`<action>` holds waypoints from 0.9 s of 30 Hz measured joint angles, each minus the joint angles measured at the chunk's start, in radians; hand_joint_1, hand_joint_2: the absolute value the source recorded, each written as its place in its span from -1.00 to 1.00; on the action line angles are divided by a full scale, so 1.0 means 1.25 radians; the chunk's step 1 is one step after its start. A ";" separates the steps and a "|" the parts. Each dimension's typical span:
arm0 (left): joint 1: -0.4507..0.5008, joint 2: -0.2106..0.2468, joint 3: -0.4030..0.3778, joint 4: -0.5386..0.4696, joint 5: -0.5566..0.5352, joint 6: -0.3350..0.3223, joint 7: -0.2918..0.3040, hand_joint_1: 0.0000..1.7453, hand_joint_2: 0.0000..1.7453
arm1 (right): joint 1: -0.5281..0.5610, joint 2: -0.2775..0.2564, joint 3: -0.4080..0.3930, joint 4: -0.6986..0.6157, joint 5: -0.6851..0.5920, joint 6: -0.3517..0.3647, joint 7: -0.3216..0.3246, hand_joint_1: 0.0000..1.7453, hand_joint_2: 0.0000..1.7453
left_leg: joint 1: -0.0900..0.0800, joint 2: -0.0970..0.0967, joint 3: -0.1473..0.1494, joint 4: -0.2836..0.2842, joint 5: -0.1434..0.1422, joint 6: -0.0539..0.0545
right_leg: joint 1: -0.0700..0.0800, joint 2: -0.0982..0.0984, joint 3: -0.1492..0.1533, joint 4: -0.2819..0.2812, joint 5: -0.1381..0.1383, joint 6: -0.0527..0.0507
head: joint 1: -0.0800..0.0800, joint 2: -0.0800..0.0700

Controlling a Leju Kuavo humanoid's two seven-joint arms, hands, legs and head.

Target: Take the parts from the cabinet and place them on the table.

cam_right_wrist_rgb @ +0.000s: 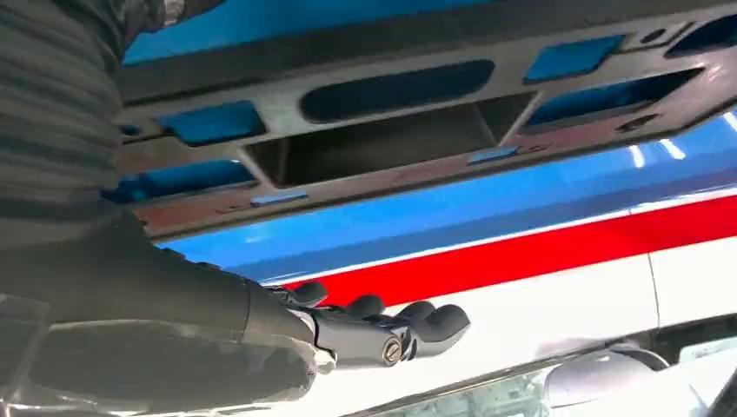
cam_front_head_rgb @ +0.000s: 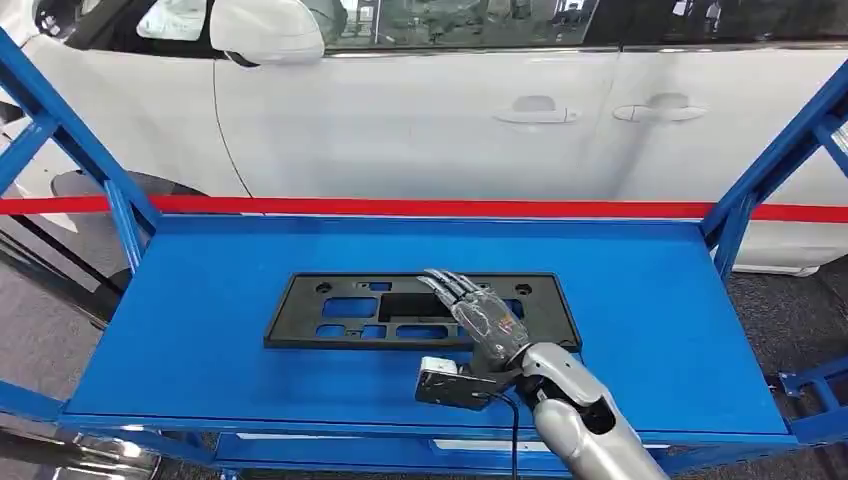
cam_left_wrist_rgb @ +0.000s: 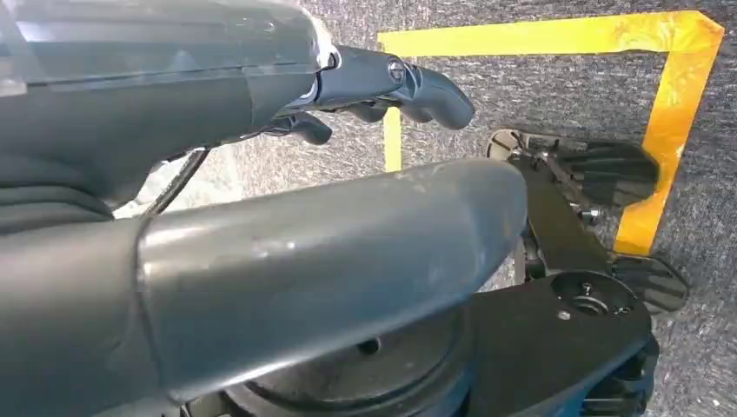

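White car (cam_front_head_rgb: 420, 110) sits right behind the blue counter (cam_front_head_rgb: 650, 320); right hand (cam_front_head_rgb: 480, 315) hovers spread, empty, over the black plastic bracket (cam_front_head_rgb: 330, 312).

The right hand (cam_right_wrist_rgb: 365, 330) hovers, fingers apart, over the black part (cam_right_wrist_rgb: 391, 130) (on blue table (cam_right_wrist_rgb: 417, 221)).

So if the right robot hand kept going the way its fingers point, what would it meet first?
The right robot hand lies over the black plastic frame, fingers toward the car. Beyond are bare blue table, then probably the red bar; height is unclear.
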 joint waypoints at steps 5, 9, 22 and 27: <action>0.000 0.000 0.003 0.000 -0.001 0.000 0.000 -1.00 -1.00 | -0.019 0.020 0.002 0.032 0.018 -0.007 0.008 -1.00 1.00 | 0.000 0.000 0.000 0.000 0.000 0.000 | 0.000 0.000 0.000 0.000 0.000 0.000 | 0.000 0.000; 0.000 0.000 0.008 0.000 -0.001 0.000 0.000 -1.00 -1.00 | -0.026 0.026 0.007 0.046 0.019 -0.008 0.009 -1.00 1.00 | 0.000 0.000 0.000 0.000 0.000 0.000 | 0.000 0.000 0.000 0.000 0.000 0.000 | 0.000 0.000; 0.000 -0.001 0.014 -0.001 -0.010 -0.009 -0.003 -1.00 -1.00 | -0.042 0.039 -0.002 0.114 0.107 -0.049 0.039 -1.00 1.00 | 0.000 0.000 0.000 0.000 0.000 0.000 | 0.000 0.000 0.000 0.000 0.000 0.000 | 0.000 0.000; 0.000 -0.001 0.018 -0.002 -0.012 -0.009 -0.003 -1.00 -1.00 | -0.040 0.039 -0.043 0.134 0.116 -0.053 0.039 -1.00 1.00 | 0.000 0.000 0.000 0.000 0.000 0.000 | 0.000 0.000 0.000 0.000 0.000 0.000 | 0.000 0.000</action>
